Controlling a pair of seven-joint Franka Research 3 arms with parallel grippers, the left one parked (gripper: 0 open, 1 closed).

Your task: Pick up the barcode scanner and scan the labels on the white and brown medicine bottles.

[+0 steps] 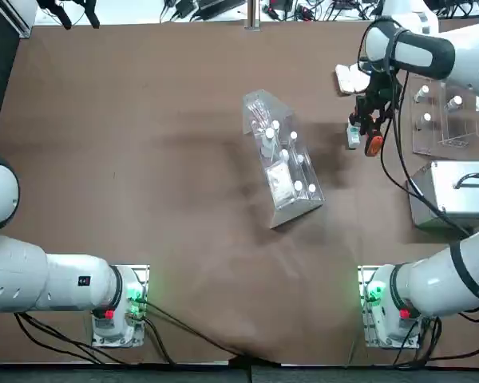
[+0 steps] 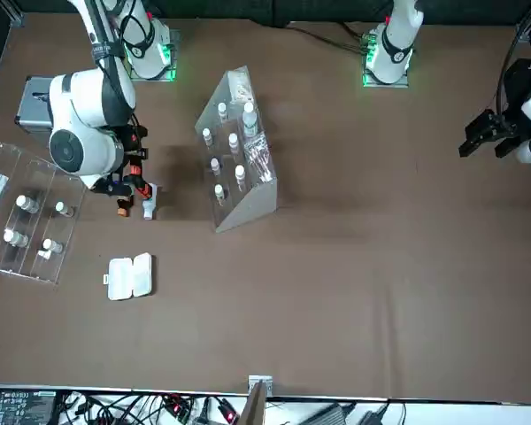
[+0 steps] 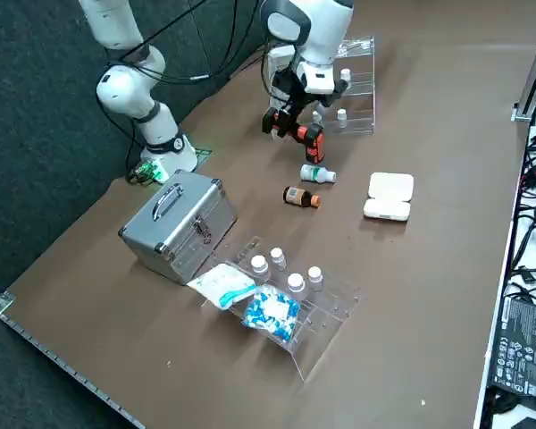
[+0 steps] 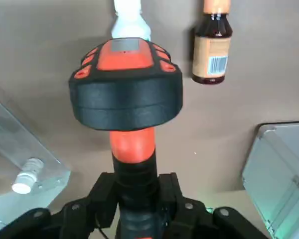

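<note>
Right end effector (image 4: 134, 199): pinching the handle of the barcode scanner, held above the brown surface (image 1: 144, 159) near its far right part.
Barcode scanner (image 4: 125, 87): orange and black, head wide and black with an orange top panel, aimed down at the surface; in the top view (image 1: 374, 136) hanging just above the two bottles.
White medicine bottle (image 3: 316, 174): lying on its side on the surface, just beside the scanner head; in the wrist view (image 4: 128, 20) largely hidden behind the head.
Brown medicine bottle (image 4: 212, 45): lying flat beside the white one, apart from it, barcode label facing up; orange-looking cap in the side view (image 3: 300, 197).
Clear rack of white-capped vials (image 1: 283, 159): tilted, mid-surface, well apart from the bottles.
Second clear vial rack (image 1: 451, 112): at the right edge.
Metal case (image 3: 177, 223): closed, handle up, near the right edge.
White hinged box (image 3: 389, 197): lying open, flat, near the bottles.
</note>
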